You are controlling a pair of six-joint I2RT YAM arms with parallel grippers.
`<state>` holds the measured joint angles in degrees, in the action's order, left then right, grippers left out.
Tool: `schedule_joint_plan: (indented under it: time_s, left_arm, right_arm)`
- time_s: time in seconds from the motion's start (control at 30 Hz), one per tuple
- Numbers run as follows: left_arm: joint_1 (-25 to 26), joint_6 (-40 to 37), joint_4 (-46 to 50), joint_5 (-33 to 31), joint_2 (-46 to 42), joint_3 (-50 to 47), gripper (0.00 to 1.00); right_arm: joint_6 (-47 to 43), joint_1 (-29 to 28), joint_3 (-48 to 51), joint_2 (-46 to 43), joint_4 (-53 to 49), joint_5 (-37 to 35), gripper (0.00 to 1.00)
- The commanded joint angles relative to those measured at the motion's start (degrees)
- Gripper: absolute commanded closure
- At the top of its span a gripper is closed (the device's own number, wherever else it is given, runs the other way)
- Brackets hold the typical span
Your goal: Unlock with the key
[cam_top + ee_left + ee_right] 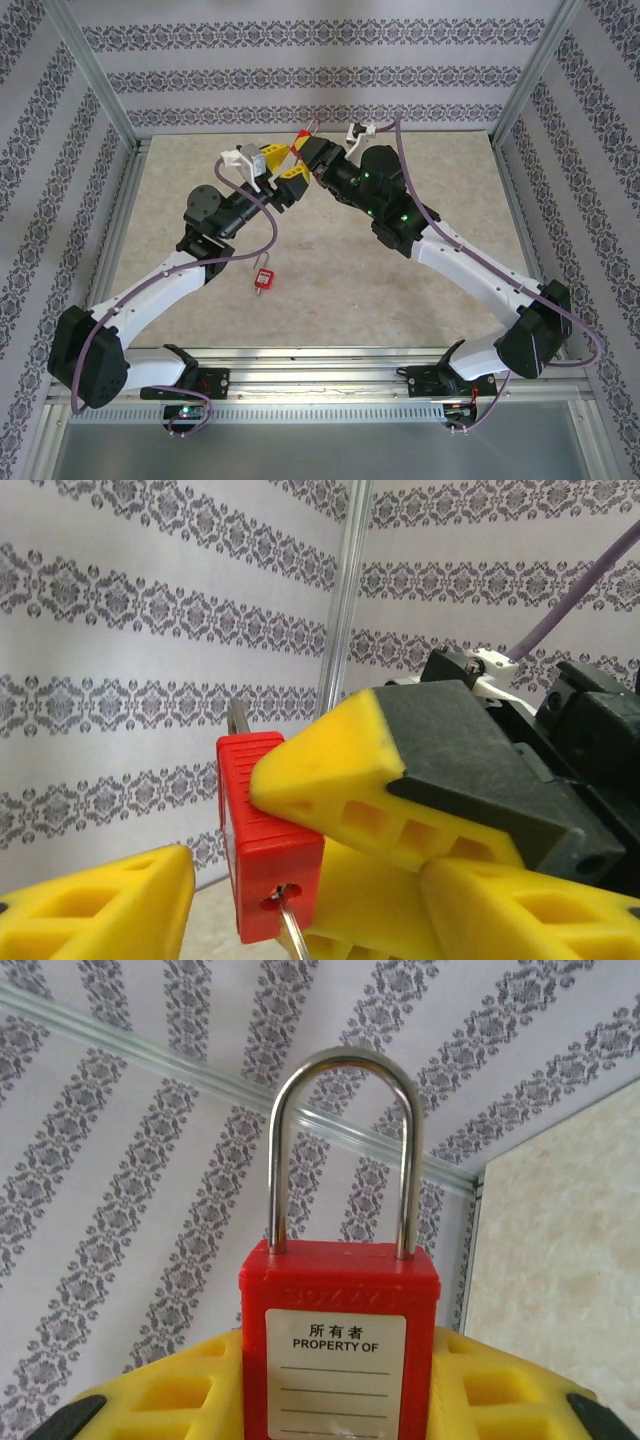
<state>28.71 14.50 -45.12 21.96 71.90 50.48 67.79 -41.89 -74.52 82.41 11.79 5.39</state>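
My two arms reach from the near edge toward the far middle of the table and meet there in the air, elbows bent outward. My left gripper comes in from the left and my right gripper from the right, tips almost touching.

My right fingers are closed on the red padlock, pinching its body from both sides. It is held on its side above the far middle of the table. Its steel shackle points sideways, toward the far wall, and both legs run into the body.

In the left wrist view my left fingers stand apart, one on each side of the padlock's keyhole end, gripping nothing. A key sits in the keyhole. I see only a sliver of its blade, and the rest is cut off by the bottom of the picture.

One right finger covers much of the padlock's side there. From above, the held padlock is just a red scrap between yellow tips, and the key is too small to make out.

I count two padlocks. One is in my right grip. A second padlock lies on the table nearer me, well apart from both grippers. I count two keys, one at each padlock.
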Motion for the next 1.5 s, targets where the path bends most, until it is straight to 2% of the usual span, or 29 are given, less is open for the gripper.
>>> schedule_joint_plan:
  time_s: [0.0, 0.1, 0.4, 0.57, 0.67, 0.77, 0.83, 0.87, 1.0, 1.1, 1.27, 1.47]
  left_arm:
    - [1.59, 4.29, -8.29, 11.50, -2.26, -0.32, 0.28]
    - [0.74, 5.27, -6.36, 13.28, -4.59, -1.64, 0.21]
    - [-1.31, 4.75, -4.75, 10.49, -9.77, -7.56, 0.21]
    - [-1.93, 2.19, 1.62, 4.00, -14.90, -11.03, 0.18]
    - [-1.91, 0.21, 10.98, 1.31, -18.83, -11.19, 0.17]
    - [-1.90, 0.35, 25.36, -3.93, -25.22, -10.86, 0.12]
    - [-1.90, 0.77, 35.73, -5.60, -29.62, -10.22, 0.11]
    - [-1.90, 1.72, 42.37, -7.41, -31.85, -9.63, 0.10]
    - [-1.87, 4.35, 63.95, -10.81, -39.82, -7.13, 0.07]
    - [-1.86, 7.31, 73.55, -10.10, -41.59, -5.52, 0.07]
    - [-0.72, 14.09, 92.56, -10.34, -35.67, -1.51, 0.10]
    - [9.08, 23.60, 99.83, -20.15, -35.39, -5.17, 0.13]
  right_arm:
    - [-1.26, -6.90, 3.04, 4.95, -9.22, 15.88, 1.00]
    - [-1.26, -6.38, 3.24, 4.95, -9.15, 16.01, 1.00]
    - [-0.79, -5.51, 4.23, 5.49, -8.60, 15.65, 1.00]
    - [-4.31, -4.49, 5.67, 4.91, -13.14, 12.78, 1.00]
    - [-6.43, -3.52, 7.05, 4.52, -15.45, 11.00, 1.00]
    - [-12.06, -2.64, 7.36, 3.15, -22.79, 6.83, 1.00]
    - [-17.69, -1.74, 6.78, 2.84, -30.51, 4.07, 1.00]
    - [-21.30, -1.63, 6.06, 3.21, -36.38, 0.50, 1.00]
    - [-30.92, -0.17, 5.42, 8.97, -53.22, -8.77, 1.00]
    - [-32.35, 1.28, 7.88, 13.14, -55.39, -9.77, 1.00]
    - [-32.11, 1.85, 8.73, 17.37, -56.35, -10.55, 1.00]
    - [-31.67, 2.90, 11.04, 19.67, -54.17, -7.65, 1.00]
